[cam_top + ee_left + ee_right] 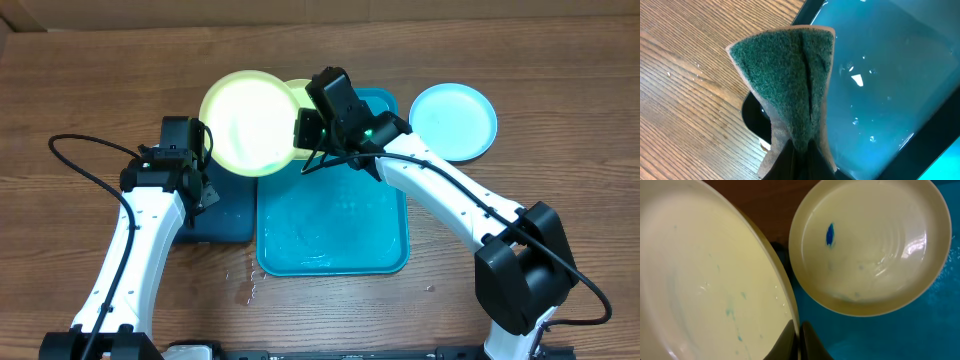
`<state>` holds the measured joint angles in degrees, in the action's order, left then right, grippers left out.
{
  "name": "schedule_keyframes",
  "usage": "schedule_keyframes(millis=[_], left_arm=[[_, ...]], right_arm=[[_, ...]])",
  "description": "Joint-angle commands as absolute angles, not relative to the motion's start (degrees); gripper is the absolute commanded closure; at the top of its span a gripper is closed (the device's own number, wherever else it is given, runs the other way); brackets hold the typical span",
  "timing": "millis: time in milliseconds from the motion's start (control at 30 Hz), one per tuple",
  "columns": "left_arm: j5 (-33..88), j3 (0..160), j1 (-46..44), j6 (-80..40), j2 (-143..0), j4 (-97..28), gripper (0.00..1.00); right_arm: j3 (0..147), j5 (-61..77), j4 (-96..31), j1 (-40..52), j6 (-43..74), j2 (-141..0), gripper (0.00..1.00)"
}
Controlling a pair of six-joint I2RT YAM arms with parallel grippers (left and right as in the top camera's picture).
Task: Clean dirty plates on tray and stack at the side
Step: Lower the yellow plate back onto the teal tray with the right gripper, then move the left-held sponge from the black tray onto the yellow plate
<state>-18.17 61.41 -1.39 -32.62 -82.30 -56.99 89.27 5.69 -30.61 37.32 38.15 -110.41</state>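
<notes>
My right gripper (305, 128) is shut on the rim of a yellow-green plate (250, 120) and holds it tilted above the turquoise tray's (330, 235) far left corner. In the right wrist view the fingers (799, 335) pinch this plate's (700, 280) edge; faint blue specks show on its face. A second plate (870, 245) with a small blue smudge lies on the tray behind it, mostly hidden in the overhead view (298, 92). A third, pale plate (453, 120) lies on the table right of the tray. My left gripper (198, 148) is shut on a green sponge (790, 85).
A dark navy tray (225, 210) sits left of the turquoise tray, under my left gripper; its dark rim shows in the left wrist view (935, 130). Water drops lie on the wooden table (245, 285) near the tray's front left corner.
</notes>
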Motion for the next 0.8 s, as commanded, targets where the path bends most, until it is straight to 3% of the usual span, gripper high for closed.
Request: schedule_keyframes(millis=[0,567,667,767], left_arm=[[-17.9,61.1,-1.3,-31.2,-82.6,-56.6,0.96],[-13.4,61.1,-1.3,-24.6,-85.8,-52.8,0.96],[-11.7,61.1,-1.3,-21.3,-85.8,-51.1,0.96],[-2.5,61.1,-1.3,-11.5,-85.8,-48.9,0.96]], right_arm=[[90.7,6.5,-33.8,37.5,37.5,-108.7,0.96],[90.7,6.5,-66.3,37.5,32.7,-108.7,0.96],[90.7,6.5,-69.0,37.5,29.3,-108.7,0.96],[90.2,6.5,-68.8,37.5,28.4,-108.7,0.96]])
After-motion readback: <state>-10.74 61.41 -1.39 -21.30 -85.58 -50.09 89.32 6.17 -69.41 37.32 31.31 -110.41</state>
